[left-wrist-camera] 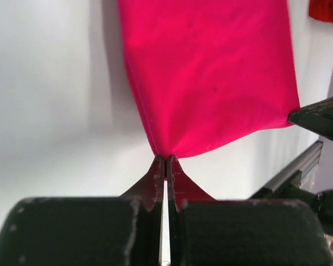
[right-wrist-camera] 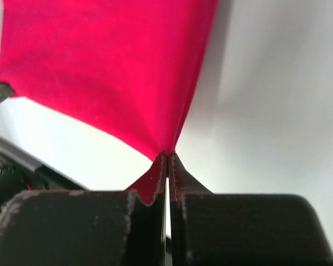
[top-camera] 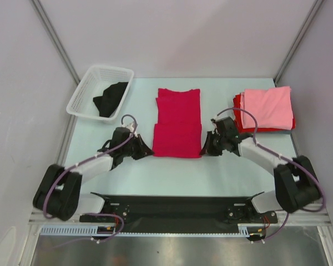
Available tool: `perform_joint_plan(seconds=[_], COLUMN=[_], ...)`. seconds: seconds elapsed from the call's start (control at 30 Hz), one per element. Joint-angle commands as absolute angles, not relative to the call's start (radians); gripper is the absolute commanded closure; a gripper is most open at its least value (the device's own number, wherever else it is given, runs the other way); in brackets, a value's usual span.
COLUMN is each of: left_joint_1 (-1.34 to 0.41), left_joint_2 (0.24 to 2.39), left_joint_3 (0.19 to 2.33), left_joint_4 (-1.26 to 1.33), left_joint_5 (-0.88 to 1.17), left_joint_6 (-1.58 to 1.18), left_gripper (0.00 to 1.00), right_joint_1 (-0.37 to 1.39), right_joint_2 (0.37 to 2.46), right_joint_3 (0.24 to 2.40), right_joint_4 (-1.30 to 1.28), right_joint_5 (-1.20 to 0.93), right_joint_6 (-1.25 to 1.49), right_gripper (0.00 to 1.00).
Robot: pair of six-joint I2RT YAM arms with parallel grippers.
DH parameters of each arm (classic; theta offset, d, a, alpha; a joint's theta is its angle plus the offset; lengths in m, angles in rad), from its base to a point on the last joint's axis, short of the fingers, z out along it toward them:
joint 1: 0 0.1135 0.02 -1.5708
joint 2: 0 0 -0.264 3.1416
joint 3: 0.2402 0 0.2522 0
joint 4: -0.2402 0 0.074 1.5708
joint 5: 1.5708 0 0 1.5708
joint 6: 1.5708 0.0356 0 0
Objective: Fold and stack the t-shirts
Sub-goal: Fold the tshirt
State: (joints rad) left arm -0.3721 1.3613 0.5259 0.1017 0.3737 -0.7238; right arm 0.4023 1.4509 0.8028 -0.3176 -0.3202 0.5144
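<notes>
Pale table (top-camera: 155, 172) — plain grey walls (top-camera: 172, 33)

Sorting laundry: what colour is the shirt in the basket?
Black t-shirt, clearest from the top external view.

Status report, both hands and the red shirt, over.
Left hand shut on crimson t-shirt, near-left corner. Right hand shut on near-right corner. Shirt is mid-table, near edge held up. Nothing in the way: folded stack far right, basket far left.

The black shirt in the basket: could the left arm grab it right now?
Probably not yet: the left gripper is shut on a corner of the crimson shirt, though the basket sits open nearby.
</notes>
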Motion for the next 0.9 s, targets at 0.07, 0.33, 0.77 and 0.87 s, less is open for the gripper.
perform_joint_plan(seconds=[0.07, 0.33, 0.77, 0.87], left_joint_1=[-0.385, -0.322, -0.245, -0.239], left_joint_2=[1.155, 1.084, 1.354, 1.416], left_joint_3=[0.492, 0.626, 0.977, 1.046], left_joint_4=[-0.056, -0.156, -0.178, -0.17], left_joint_5=[0.443, 0.495, 0.442, 0.431], left_joint_6=[-0.67, -0.644, -0.678, -0.684], left_gripper=[1.0, 1.0, 1.0, 1.0], right_joint_1=[0.462, 0.457, 0.281, 0.244], right_joint_2=[1.243, 1.172, 1.54, 1.621], right_joint_3=[0.755, 0.941, 1.348, 1.434], right_joint_4=[-0.42, -0.534, -0.588, -0.586], right_joint_5=[-0.284, -0.223, -0.294, -0.336], right_joint_6=[0.529, 0.517, 0.433, 0.436], right_gripper=[1.0, 1.0, 1.0, 1.0])
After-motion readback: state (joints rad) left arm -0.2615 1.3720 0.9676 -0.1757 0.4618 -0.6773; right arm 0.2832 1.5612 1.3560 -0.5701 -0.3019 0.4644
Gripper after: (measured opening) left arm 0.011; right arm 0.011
